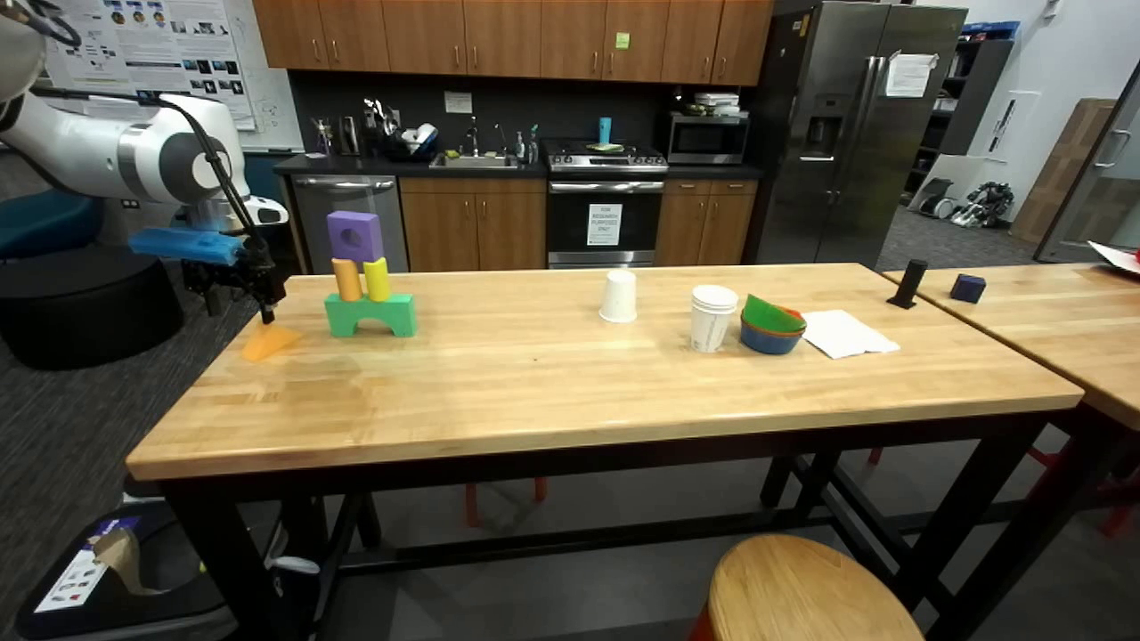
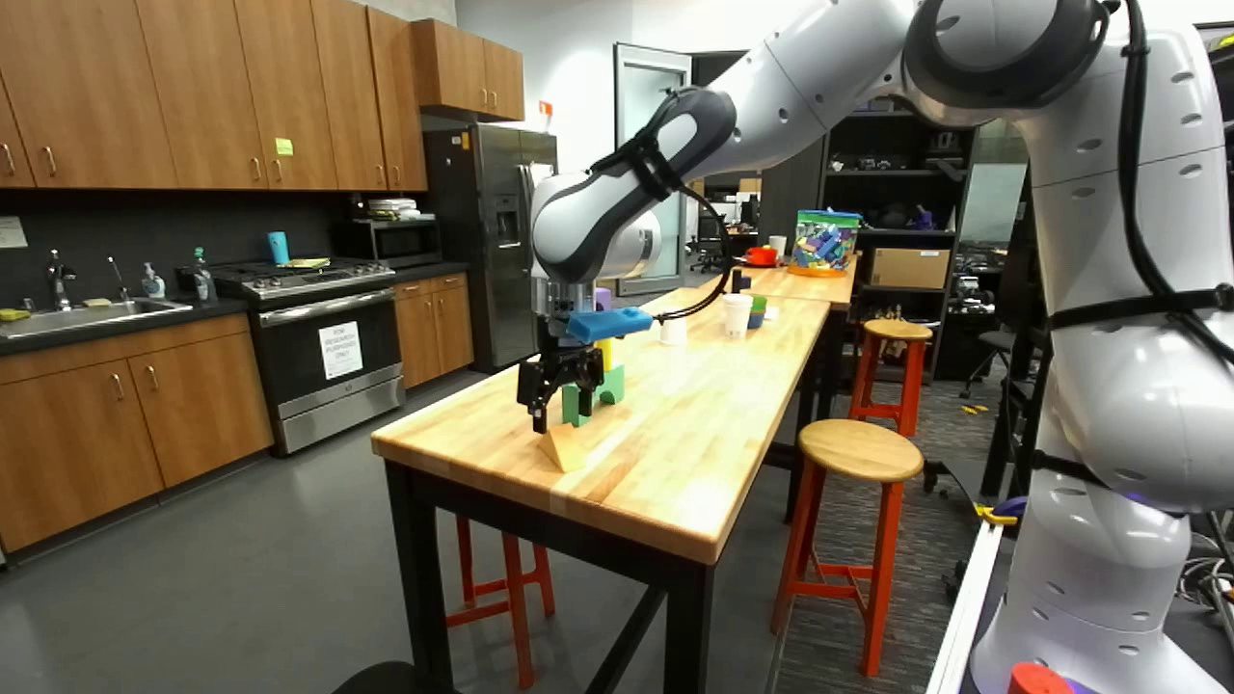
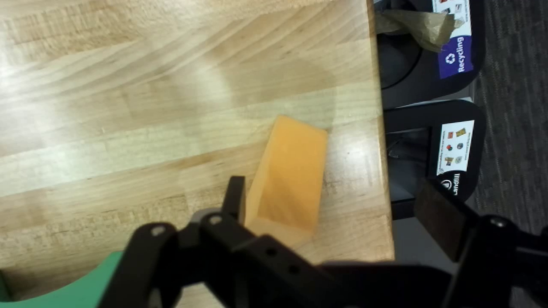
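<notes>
An orange wedge block [image 3: 295,167] lies on the wooden table near its end; it also shows in both exterior views. My gripper [image 2: 563,416] hangs just above it, tilted down and open. In the wrist view the wedge lies between the spread fingers [image 3: 234,196], nearer the left one, and nothing is held. Beside the wedge stands a green arch block [image 1: 370,307]. On it are an upright orange cylinder [image 1: 347,279] and a yellow cylinder [image 1: 378,279], topped by a purple block [image 1: 354,219] with a hole. Contact between finger and wedge cannot be made out.
Farther along the table [image 1: 499,374] stand an upturned white cup [image 1: 618,296], stacked cups [image 1: 710,325], nested bowls [image 1: 770,336] and a white sheet [image 1: 846,335]. Past the table's end, bins [image 3: 428,107] sit on the floor. A stool [image 2: 861,450] stands alongside.
</notes>
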